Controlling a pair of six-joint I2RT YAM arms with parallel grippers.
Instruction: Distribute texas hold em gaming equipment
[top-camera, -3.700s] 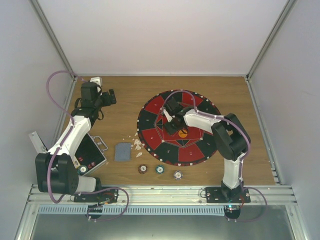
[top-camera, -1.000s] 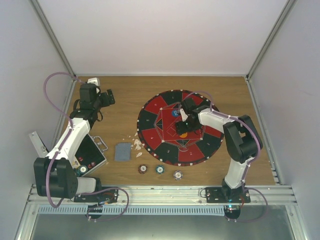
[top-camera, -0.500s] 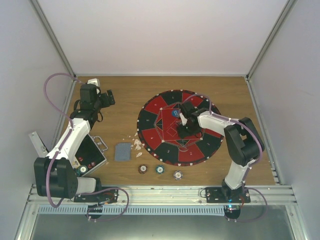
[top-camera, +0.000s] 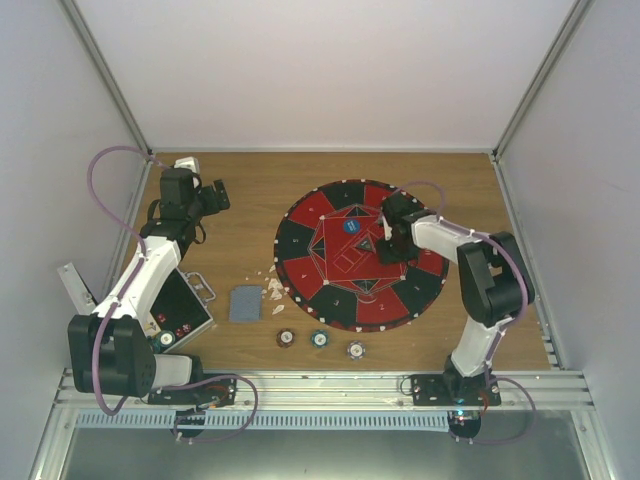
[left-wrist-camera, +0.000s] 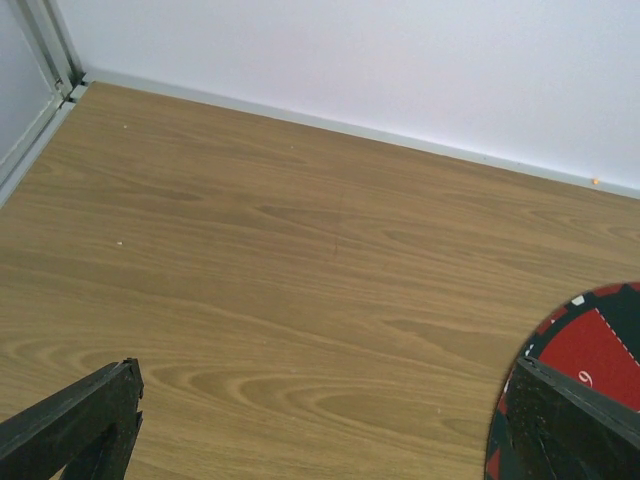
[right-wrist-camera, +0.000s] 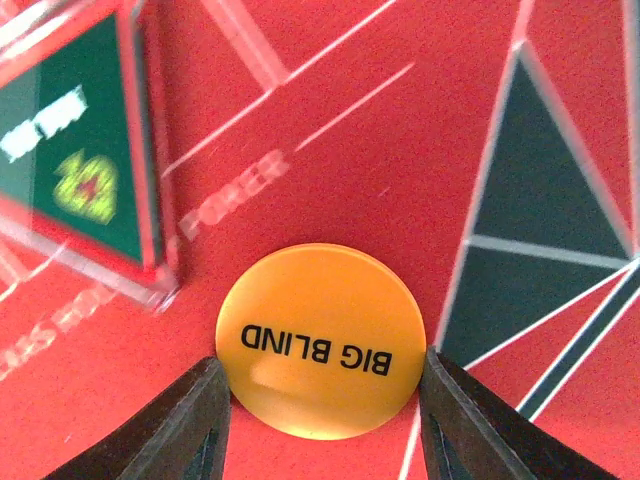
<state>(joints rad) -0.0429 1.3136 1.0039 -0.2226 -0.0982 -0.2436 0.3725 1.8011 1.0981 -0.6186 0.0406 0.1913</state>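
Shifting right over the mat (top-camera: 330, 295), the right claw (right-wrist-camera: 322, 395) is closing about the orange disc (right-wrist-camera: 320, 320), grip uncertain, while the left claw (left-wrist-camera: 320, 415) is hanging wide open, empty, with chips (top-camera: 319, 339) and cards (top-camera: 244, 302) lying undealt.

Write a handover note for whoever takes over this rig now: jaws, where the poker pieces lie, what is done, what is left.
Left gripper: jaws wide open, empty, over the table's far-left part.
Right gripper: jaws flank the orange disc at its edges on the mat; a firm grip cannot be confirmed.
Blue disc: on the mat, left of the right gripper.
Three chips: row on the table by the mat's near edge. Cards: left of the mat.
Done: both discs on the mat.
Left: chips and cards not handed out.
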